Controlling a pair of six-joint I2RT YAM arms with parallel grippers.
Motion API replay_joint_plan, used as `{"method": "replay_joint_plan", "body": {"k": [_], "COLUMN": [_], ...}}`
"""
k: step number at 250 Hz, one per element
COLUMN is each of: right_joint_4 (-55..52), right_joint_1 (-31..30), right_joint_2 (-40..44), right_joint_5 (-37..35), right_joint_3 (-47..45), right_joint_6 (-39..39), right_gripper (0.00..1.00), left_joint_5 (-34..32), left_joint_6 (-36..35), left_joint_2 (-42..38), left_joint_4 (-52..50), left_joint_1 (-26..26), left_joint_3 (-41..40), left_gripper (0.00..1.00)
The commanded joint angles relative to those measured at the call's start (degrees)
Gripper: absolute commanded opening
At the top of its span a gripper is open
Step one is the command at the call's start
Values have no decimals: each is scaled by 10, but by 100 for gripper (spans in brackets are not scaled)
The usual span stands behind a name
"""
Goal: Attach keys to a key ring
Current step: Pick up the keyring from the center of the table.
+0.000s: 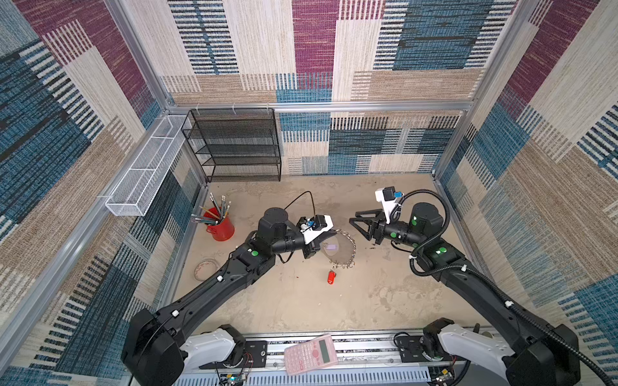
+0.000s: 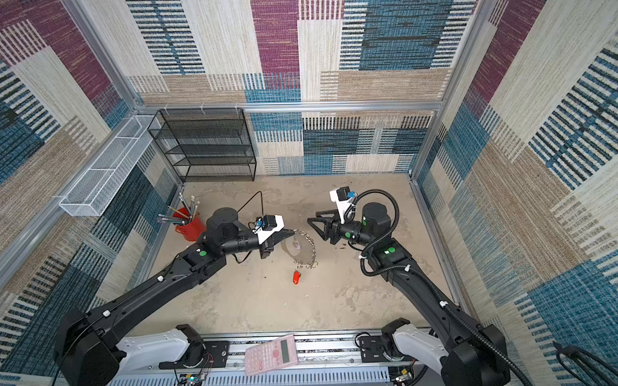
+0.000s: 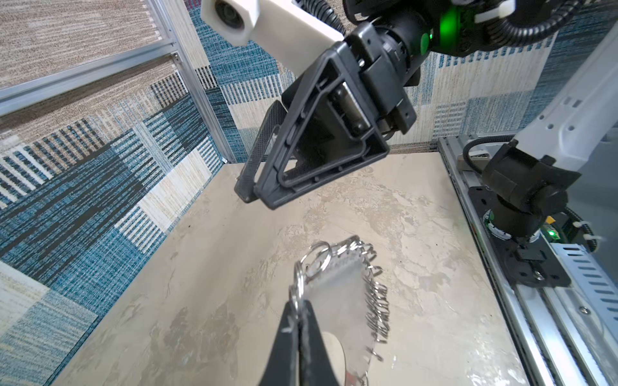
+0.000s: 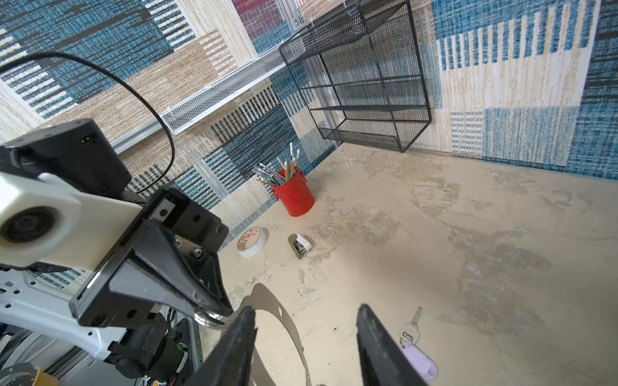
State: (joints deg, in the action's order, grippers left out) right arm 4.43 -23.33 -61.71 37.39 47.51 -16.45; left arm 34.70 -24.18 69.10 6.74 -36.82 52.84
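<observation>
The key ring [image 1: 336, 257] is a grey curved band edged with silver split rings, partly lifted off the table. My left gripper [image 1: 336, 231] is shut on one split ring at the band's upper end, which the left wrist view shows pinched between the jaws [image 3: 299, 314]. My right gripper [image 1: 352, 221] hangs open just to the right of that end, holding nothing. In the right wrist view its fingers [image 4: 247, 320] straddle the band's arc. The lilac-headed key [image 1: 331, 246] lies on the table inside the band's curve. The red-headed key [image 1: 331, 276] lies at the band's lower end.
A red cup of pencils [image 1: 220, 229] and a tape roll [image 1: 205, 269] are at the left wall. A black mesh shelf [image 1: 234, 143] and a white mesh basket [image 1: 147, 167] stand at the back left. A pink calculator [image 1: 311, 354] rests on the front rail.
</observation>
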Motion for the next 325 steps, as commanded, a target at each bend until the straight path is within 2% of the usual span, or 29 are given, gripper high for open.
{"method": "replay_joint_plan", "body": {"k": [1,42,131,141,154,185,219,262,284,325], "right_joint_4": [5,23,36,34,23,38,43,37,15,1], "right_joint_1": [-5,-16,-39,-39,-38,-38,-37,-37,-37,-37], "right_joint_2": [-1,-7,-32,-32,-27,5,-1,-2,-7,-4], "right_joint_5": [35,75,56,57,53,32,26,20,21,24], "right_joint_3": [4,-6,-7,-5,4,6,28,23,24,20], "right_joint_6": [17,20,30,30,30,26,20,33,51,68], "right_gripper": [51,49,40,43,54,62,63,59,52,43], "left_joint_5": [35,64,113,111,108,105,116,128,142,155], "left_joint_6": [-7,13,18,19,18,12,16,20,18,6], "left_joint_2": [5,20,33,34,34,33,34,33,34,30], "left_joint_4": [19,14,-8,-7,-10,-11,-4,-7,-21,-44], "left_joint_1": [5,18,26,27,28,28,28,29,29,30], "left_joint_3": [14,26,35,34,34,28,27,29,35,39], "left_gripper": [0,0,0,0,0,0,0,0,0,0]}}
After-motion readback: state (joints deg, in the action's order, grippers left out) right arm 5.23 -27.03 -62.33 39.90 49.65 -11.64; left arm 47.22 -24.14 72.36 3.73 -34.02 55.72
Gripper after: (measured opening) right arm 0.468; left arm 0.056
